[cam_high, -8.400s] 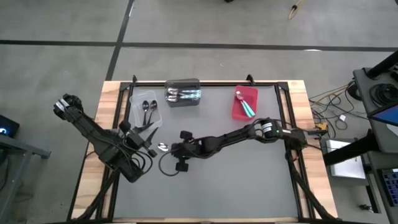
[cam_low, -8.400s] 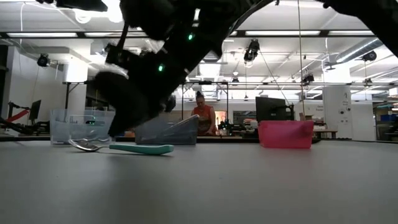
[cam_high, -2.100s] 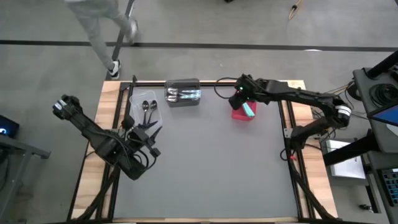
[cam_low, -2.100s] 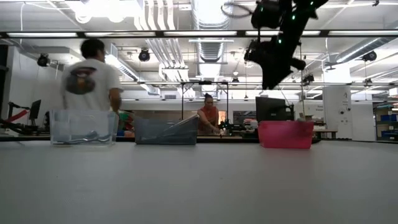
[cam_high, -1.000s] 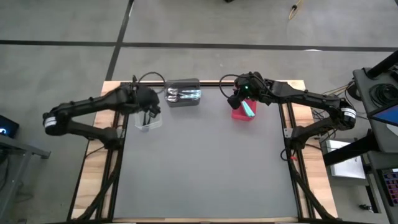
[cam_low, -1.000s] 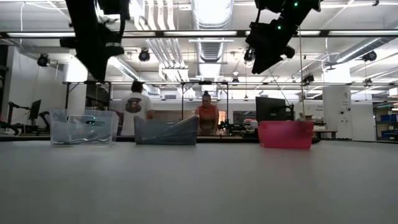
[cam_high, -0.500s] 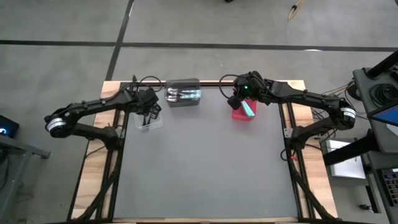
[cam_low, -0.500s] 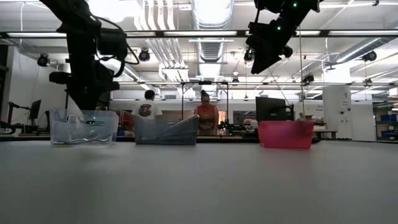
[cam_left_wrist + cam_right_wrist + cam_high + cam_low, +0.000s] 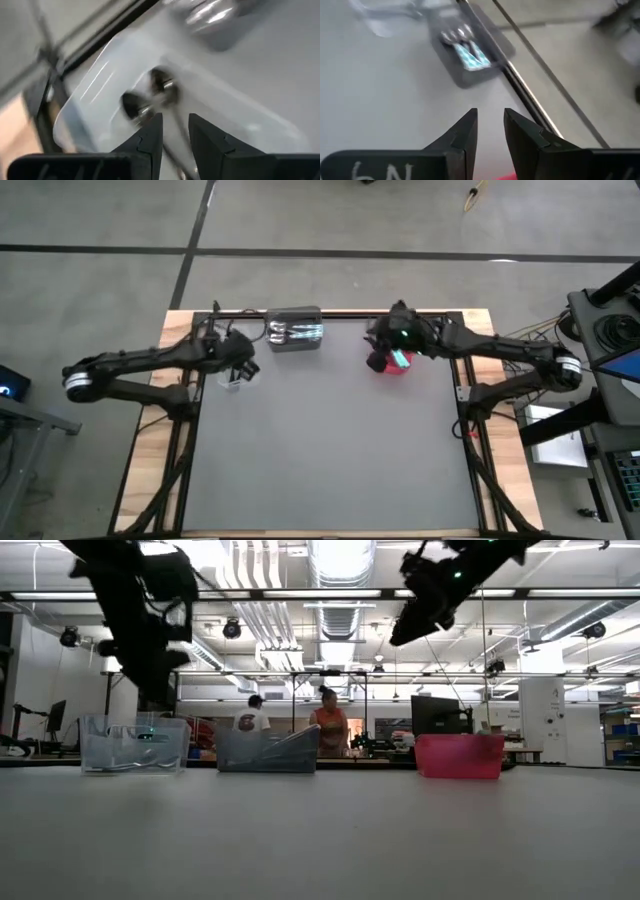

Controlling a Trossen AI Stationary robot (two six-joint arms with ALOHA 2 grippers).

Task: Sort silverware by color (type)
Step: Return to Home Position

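Note:
The silverware lies sorted in three bins at the table's far edge. Two black spoons (image 9: 132,104) lie in the clear bin (image 9: 243,377), silver-bowled spoons with teal handles (image 9: 470,56) in the dark grey bin (image 9: 293,330), and a teal-handled spoon (image 9: 399,360) in the red bin (image 9: 390,365). My left gripper (image 9: 172,131) hangs just above the clear bin (image 9: 80,105), pointing steeply down, open by a narrow gap with nothing between its fingers. My right gripper (image 9: 490,122) hovers high over the red bin's far left corner, also narrowly open and holding nothing.
The grey mat (image 9: 330,440) takes up the table in front of the bins. A black rail (image 9: 530,95) runs along the far edge behind them. In the low view two people (image 9: 330,720) stand in the room beyond the table.
My left gripper has come down over the clear bin, closer to the black spoons. My right gripper has moved up from low over the middle of the table to above the red bin and has rolled and tipped up, so it points more level toward the table's left.

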